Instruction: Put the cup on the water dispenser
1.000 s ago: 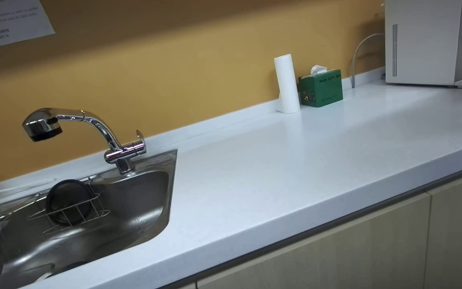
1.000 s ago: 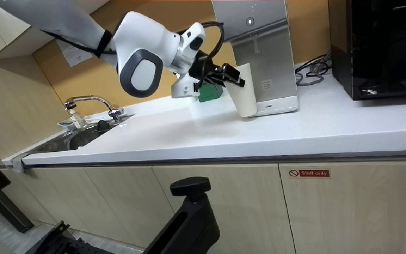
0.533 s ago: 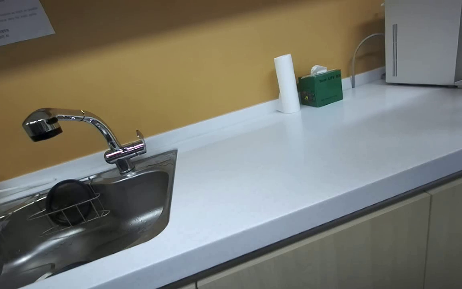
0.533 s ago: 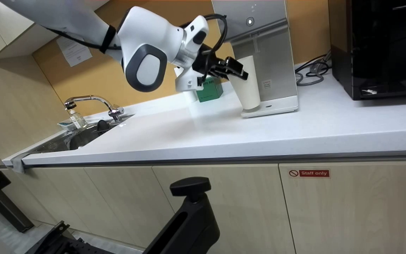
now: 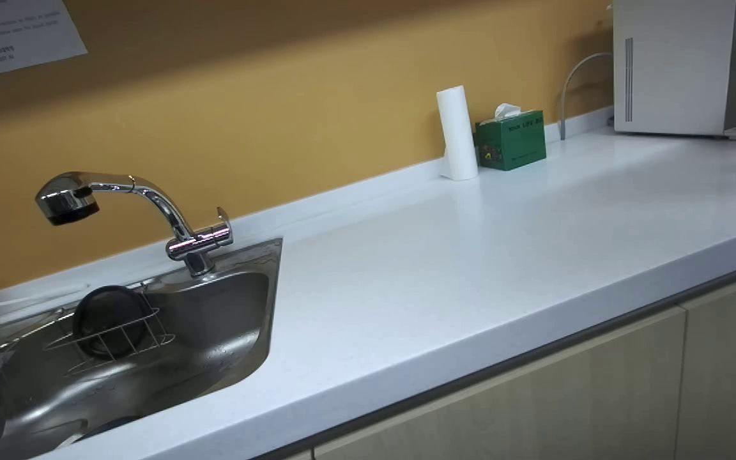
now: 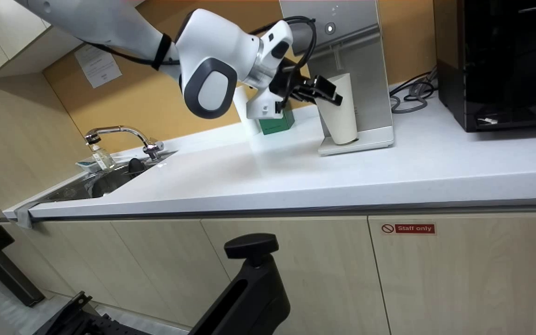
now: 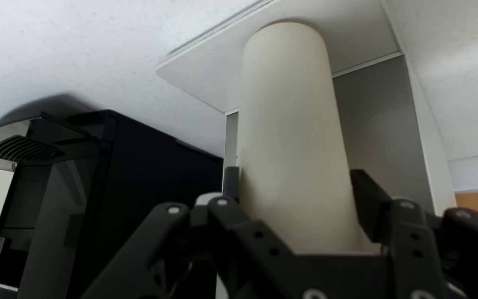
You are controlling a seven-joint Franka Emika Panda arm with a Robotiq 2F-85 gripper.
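Note:
The white, handleless cup [image 6: 346, 123] is tilted, its lower end over the front base of the white water dispenser [image 6: 375, 88]. My gripper [image 6: 331, 93] is shut on the cup, with one finger on each side of it. In the wrist view the gripper [image 7: 295, 182] holds the cup [image 7: 291, 112] in front of the dispenser's grey panel, its far end at the base plate [image 7: 206, 70]. I cannot tell whether the cup touches the base. The dispenser's side [image 5: 671, 70] also shows in an exterior view, where the cup is practically out of view.
A black appliance [image 6: 510, 70] stands right of the dispenser, with coiled cables [image 6: 414, 95] between them. A green tissue box [image 5: 515, 140] and a paper roll [image 5: 457, 134] stand by the wall. The sink [image 5: 214, 319] and chrome tap [image 5: 151, 198] lie farther off.
In an exterior view my gripper and the cup have moved right and a little up. The cup has gone from the dispenser's left edge to over its base. The grip stays shut.

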